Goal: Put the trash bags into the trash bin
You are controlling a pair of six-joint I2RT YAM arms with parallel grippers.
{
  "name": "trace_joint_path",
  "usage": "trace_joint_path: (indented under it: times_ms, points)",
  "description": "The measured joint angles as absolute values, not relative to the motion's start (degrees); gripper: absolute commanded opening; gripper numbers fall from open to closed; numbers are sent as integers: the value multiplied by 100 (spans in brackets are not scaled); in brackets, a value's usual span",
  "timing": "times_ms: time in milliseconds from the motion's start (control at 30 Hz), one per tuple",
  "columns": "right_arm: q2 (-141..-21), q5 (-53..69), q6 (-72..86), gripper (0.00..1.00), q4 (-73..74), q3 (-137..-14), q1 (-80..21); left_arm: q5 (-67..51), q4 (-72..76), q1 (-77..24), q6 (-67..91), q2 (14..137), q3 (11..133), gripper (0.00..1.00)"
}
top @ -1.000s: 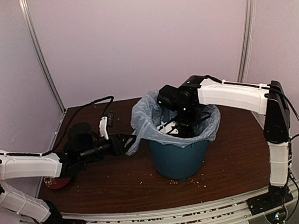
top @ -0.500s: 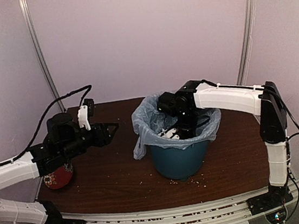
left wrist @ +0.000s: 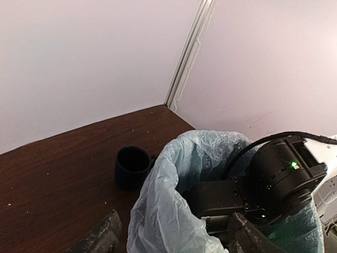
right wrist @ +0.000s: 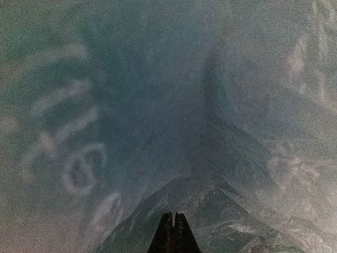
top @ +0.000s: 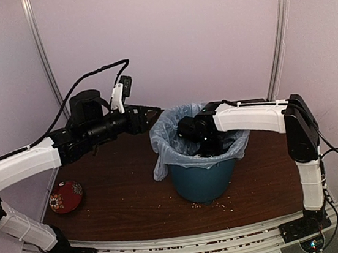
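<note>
The teal-blue trash bin [top: 204, 182] stands mid-table. The pale blue-grey trash bag [top: 163, 141] lines it, its edge draped over the rim with a flap hanging down the left side. My right gripper [right wrist: 172, 227] is shut, deep inside the bag, pointing at the bag's bottom with white lettering [right wrist: 79, 174] on the wall beside it. In the top view its fingers are hidden in the bin. My left gripper [top: 153, 114] is open, raised just off the bag's back-left rim. In the left wrist view the bag [left wrist: 163, 211] lies between its spread fingers [left wrist: 102, 237].
A small dark mug [left wrist: 131, 166] stands on the table behind the bin's left side. A red patterned bowl [top: 65, 196] sits at the near left. Crumbs dot the brown table [top: 123, 206] in front of the bin. Walls close the back and sides.
My left arm has left the bag's hanging flap, lifted higher and swung up to the bag's back-left rim. My right gripper has sunk deeper into the bin.
</note>
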State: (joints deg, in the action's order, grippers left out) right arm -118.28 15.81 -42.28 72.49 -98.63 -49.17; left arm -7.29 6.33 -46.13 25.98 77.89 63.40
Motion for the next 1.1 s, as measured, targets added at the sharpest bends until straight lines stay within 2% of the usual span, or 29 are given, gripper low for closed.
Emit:
trace_joint_path:
  times_ms: [267,1100]
  points:
    - [-11939,1452,-4158,2,7109,-9524,-4917,-873,467,-4635,2541,8530,6565,71]
    - [-12046,1428,-4025,2,6764,-9135,-4917,-919,698,-4635,2532,8294,6233,74]
